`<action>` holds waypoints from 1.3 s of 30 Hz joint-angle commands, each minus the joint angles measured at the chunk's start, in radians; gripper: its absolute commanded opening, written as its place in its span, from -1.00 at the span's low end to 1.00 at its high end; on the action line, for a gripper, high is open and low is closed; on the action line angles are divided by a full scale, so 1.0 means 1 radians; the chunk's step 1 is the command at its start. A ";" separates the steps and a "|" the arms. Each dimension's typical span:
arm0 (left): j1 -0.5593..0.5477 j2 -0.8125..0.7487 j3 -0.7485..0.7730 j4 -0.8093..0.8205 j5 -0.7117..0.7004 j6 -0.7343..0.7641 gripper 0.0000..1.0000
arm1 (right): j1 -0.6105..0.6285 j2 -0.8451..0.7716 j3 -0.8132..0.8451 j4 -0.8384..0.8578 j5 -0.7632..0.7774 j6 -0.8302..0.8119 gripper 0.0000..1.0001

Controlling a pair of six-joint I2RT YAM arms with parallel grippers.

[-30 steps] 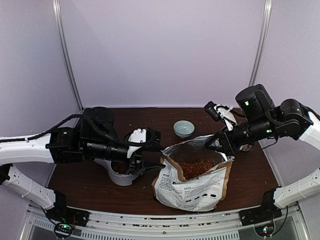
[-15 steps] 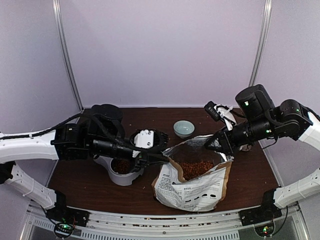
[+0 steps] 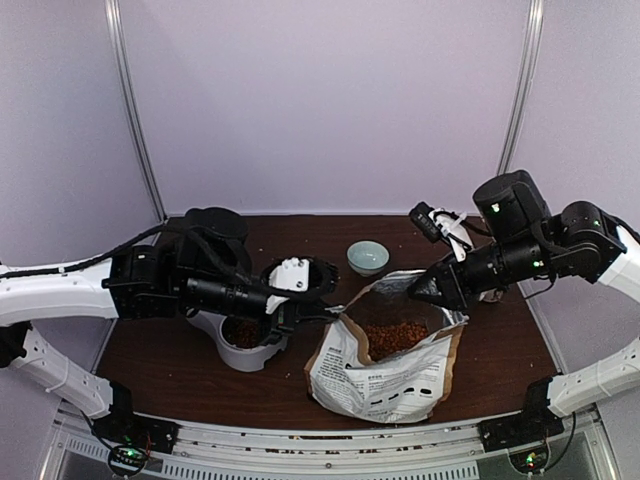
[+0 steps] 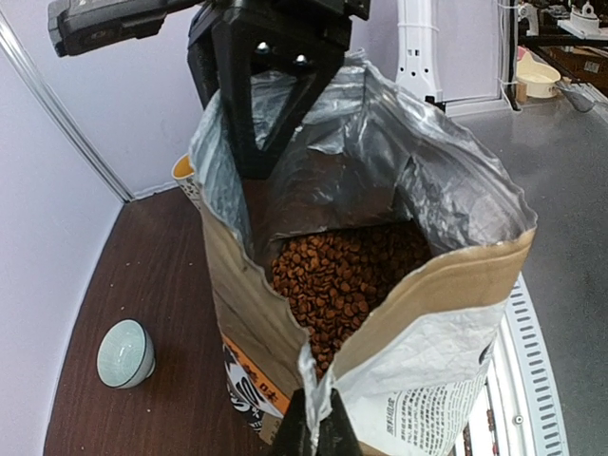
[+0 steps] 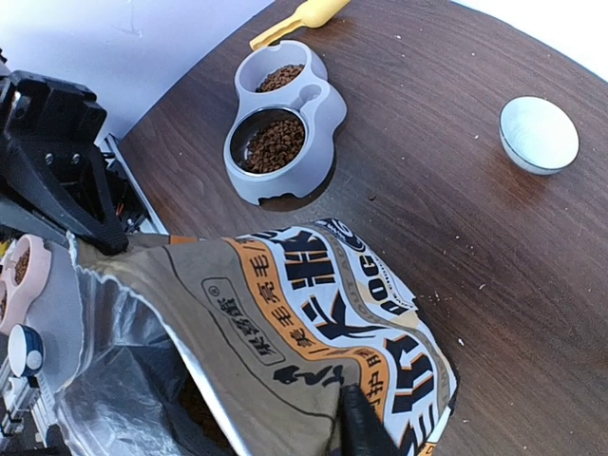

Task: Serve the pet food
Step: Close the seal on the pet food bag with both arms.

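Where the worktop (image 5: 456,218) lies nearest the arm bases, the bag (image 3: 385,375) stands open-mouthed and slightly slumped. The pet food (image 4: 342,275) lies low inside its foil lining as a loose brown mass.

Left hand (image 4: 318,432): clenched on the near-left lip of the mouth, pinching a fold of the rim. Right hand (image 3: 415,290): clenched on the opposite, far-right lip, so the mouth is spread between the two.

Beyond the bag to the left, the feeder (image 5: 323,123) carries more kibble in both of its wells. Farther back sit the small bowl (image 5: 539,133), bare inside, and the yellow scoop (image 5: 304,17), just past the feeder.

Handling, as judged: the pellets are light, hard and free-running. They cannot be pinched singly, will likely scatter if tipped fast, and are best moved in a container. The bag wall looks thin and soft and probably buckles under load, so holds belong on the rim, as here, or on the scoop's handle.
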 commanded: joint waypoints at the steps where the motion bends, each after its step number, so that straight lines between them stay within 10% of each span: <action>1: 0.003 0.002 0.028 0.026 -0.012 -0.068 -1.00 | -0.006 -0.024 0.050 0.024 0.013 -0.018 -0.36; 8: 0.006 -0.052 0.014 0.010 -0.177 -0.208 -1.00 | 0.019 -0.028 0.158 -0.050 0.014 -0.082 0.59; 13: 0.017 -0.091 0.023 0.003 -0.195 -0.304 -1.00 | 0.112 -0.013 0.246 -0.064 0.060 -0.120 0.78; 22: 0.033 -0.125 0.017 0.054 -0.197 -0.375 -1.00 | 0.339 0.116 0.289 -0.117 0.159 -0.179 0.68; 39: 0.069 -0.141 0.036 0.032 -0.240 -0.377 -1.00 | 0.356 0.252 0.275 -0.182 0.150 -0.217 -0.05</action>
